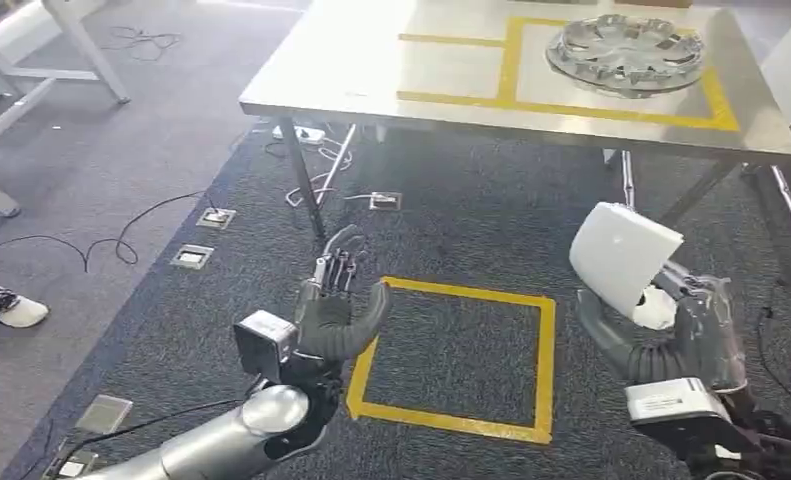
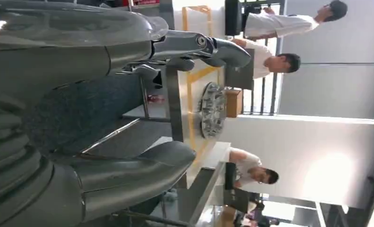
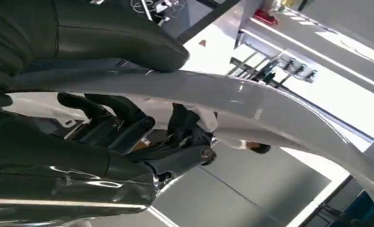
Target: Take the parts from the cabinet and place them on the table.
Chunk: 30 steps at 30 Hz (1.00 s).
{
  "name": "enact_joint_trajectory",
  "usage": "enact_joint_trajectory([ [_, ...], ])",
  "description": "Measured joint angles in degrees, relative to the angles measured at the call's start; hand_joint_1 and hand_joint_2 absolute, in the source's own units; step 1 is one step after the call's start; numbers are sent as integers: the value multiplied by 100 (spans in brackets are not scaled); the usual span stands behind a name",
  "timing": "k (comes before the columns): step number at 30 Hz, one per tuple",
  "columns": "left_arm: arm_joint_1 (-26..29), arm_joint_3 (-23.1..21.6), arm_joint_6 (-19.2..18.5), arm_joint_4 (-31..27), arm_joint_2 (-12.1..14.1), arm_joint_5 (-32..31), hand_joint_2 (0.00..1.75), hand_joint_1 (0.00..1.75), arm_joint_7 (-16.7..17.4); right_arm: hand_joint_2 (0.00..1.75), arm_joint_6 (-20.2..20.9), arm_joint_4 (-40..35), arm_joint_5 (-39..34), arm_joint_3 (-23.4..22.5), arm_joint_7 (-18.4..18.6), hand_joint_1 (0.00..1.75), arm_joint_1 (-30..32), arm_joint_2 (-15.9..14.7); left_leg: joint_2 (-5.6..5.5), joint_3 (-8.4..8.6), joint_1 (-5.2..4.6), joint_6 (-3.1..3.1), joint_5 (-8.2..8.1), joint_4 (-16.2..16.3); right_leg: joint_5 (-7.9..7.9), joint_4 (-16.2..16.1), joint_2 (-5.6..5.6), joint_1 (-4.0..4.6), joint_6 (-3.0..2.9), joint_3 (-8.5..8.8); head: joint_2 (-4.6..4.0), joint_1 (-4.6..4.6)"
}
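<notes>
Our right hand [image 1: 671,335] clamps the white part [image 1: 623,256]; left hand [image 1: 336,310] splayed, we should lower it level onto the table [image 1: 371,80].

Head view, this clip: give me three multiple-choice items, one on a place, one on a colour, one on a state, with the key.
1. Where does the wheel cover lie?
A. On the carpet inside the floor square
B. On the metal table, inside a taped box
C. In the left robot hand

2. What colour is the tape square on the floor?
A. Yellow
B. Red
C. Blue

3. What is the state of the right robot hand?
A. Open, holding nothing
B. Resting flat on the table
C. Holding a white part

Key: 1 B, the silver cover sits on the tabletop within yellow tape lines. 2 A, the outline on the dark carpet is yellow. 3 C, its thumb and fingers grip the white curved panel, while the left robot hand has its fingers apart around nothing.
</notes>
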Motion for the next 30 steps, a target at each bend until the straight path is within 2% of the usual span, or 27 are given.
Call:
enact_joint_trajectory([
  [1,6,0,0,0,2,0,175,0,0,175,0,4,0,-2,0,175,2,0,-15,84,-16,3,-60,0,-84,22,0,1,1,-111,0,9],
  [2,8,0,0,0,2,0,175,0,0,175,0,4,0,-2,-2,175,1,0,-27,173,-29,9,-123,0,-14,-163,0,7,-12,-112,0,6],
  [3,7,0,-2,0,0,2,175,0,0,175,0,4,0,-2,-2,175,-1,0,-37,279,-51,11,-191,0,239,-553,0,25,-64,-28,0,19],
  [4,5,0,-4,0,0,2,175,0,0,175,0,7,0,-2,-4,175,-2,0,-40,390,-71,13,-264,-2,627,-1059,1,52,-145,103,0,26],
  [5,8,0,-4,2,0,2,175,0,0,175,-2,9,-7,-2,-4,175,-4,0,-39,425,-70,13,-330,-21,1133,-1524,2,94,-241,203,0,31],
  [6,-9,0,-11,11,0,2,175,0,-5,175,-11,17,-15,0,-24,175,-2,0,-42,479,-104,-13,-384,31,1499,-1881,17,153,-277,147,0,37],
  [7,-5,0,-20,13,-7,11,175,0,-6,175,-11,22,-37,7,-35,175,-6,0,-74,466,-104,-45,-413,9,1394,-1863,9,159,-278,207,0,44],
  [8,-13,0,-20,13,-9,11,175,0,-18,175,-28,22,-59,-2,-41,175,-6,0,-74,475,-96,-72,-448,-8,1461,-1881,12,180,-307,265,0,24],
  [9,-13,0,-20,13,-9,9,175,0,-24,175,-39,22,-70,2,-68,175,-15,0,-76,511,-98,-93,-421,38,1452,-1920,-5,166,-335,282,0,24],
  [10,-31,0,-20,11,-9,9,175,0,-24,175,-46,22,-74,2,-74,175,-13,0,-81,519,-120,-111,-426,74,1449,-1961,0,123,-347,387,0,31],
  [11,-26,0,-17,11,-4,9,175,0,-26,175,-55,24,-92,0,-72,175,-13,0,-72,434,-110,-141,-420,285,1437,-2016,1,102,-360,477,0,31],
  [12,-43,0,-17,11,-4,4,175,0,-39,175,-70,24,-94,0,-74,175,-17,0,-57,225,-102,-192,-427,642,1412,-2044,-6,84,-388,533,0,-24],
  [17,-45,0,-17,13,-2,7,175,0,-39,175,-72,24,-94,2,-74,175,-18,0,-56,155,-92,-205,-445,746,1406,-2047,-6,84,-396,541,0,-33],
  [18,-48,0,-17,13,0,11,175,0,-37,175,-77,24,-96,4,-77,175,-23,0,-53,-14,-70,-231,-508,996,1388,-2057,-6,83,-400,556,0,-33],
  [19,-25,0,-17,13,7,11,175,0,-37,175,-76,26,-105,24,-77,175,-14,0,-24,-735,24,-340,-1011,1847,1272,-2054,0,60,-385,642,0,-59],
  [20,-13,0,-17,15,9,13,175,0,-37,175,-79,46,-111,35,-79,175,-7,0,2,-764,92,-400,-697,1358,1124,-2053,13,23,-331,828,0,-79],
  [22,-13,0,-17,15,9,13,175,0,-37,175,-79,48,-111,35,-79,175,-8,0,17,-392,124,-410,104,282,987,-2056,14,-7,-258,979,0,-90],
  [23,-13,0,-17,15,9,13,175,0,-39,175,-81,50,-111,35,-81,175,-13,0,44,-353,120,-399,352,-23,934,-2025,19,4,-218,1041,0,-103],
  [24,-16,-2,-15,17,11,24,175,0,-35,175,-83,55,-116,37,-81,175,-10,0,58,-334,87,-334,216,-4,888,-2041,40,10,-178,1024,0,-96],
  [25,-12,-2,-15,15,9,18,175,0,-39,175,-81,55,-122,39,-81,175,-15,0,37,-327,62,-298,258,4,846,-2071,30,10,-135,1033,0,-72],
  [26,-11,-2,-9,15,7,13,175,0,-39,175,-81,59,-127,39,-83,175,-6,0,27,-315,77,-245,253,-11,866,-2017,30,5,-92,1083,0,-81],
  [27,-13,-2,-4,15,7,7,175,0,-39,175,-83,59,-127,37,-92,175,-10,0,20,-241,69,-193,226,-5,844,-2038,26,-5,-71,1134,0,-74],
  [28,-4,-2,-2,15,-4,2,175,0,-41,175,-81,66,-127,37,-96,175,-4,0,19,-164,89,-158,208,-36,812,-1900,4,-23,-54,1036,0,-70],
  [29,-12,-2,-4,15,-7,-7,175,0,-44,175,-81,68,-122,33,-109,175,-16,0,21,-107,87,-114,166,-36,782,-1561,-6,-16,-50,894,0,-41],
  [30,-13,-2,-4,15,-11,-9,175,0,-44,175,-81,68,-120,33,-114,175,-14,0,20,-68,83,-91,127,-36,694,-1091,-6,-17,-33,637,0,-4],
])
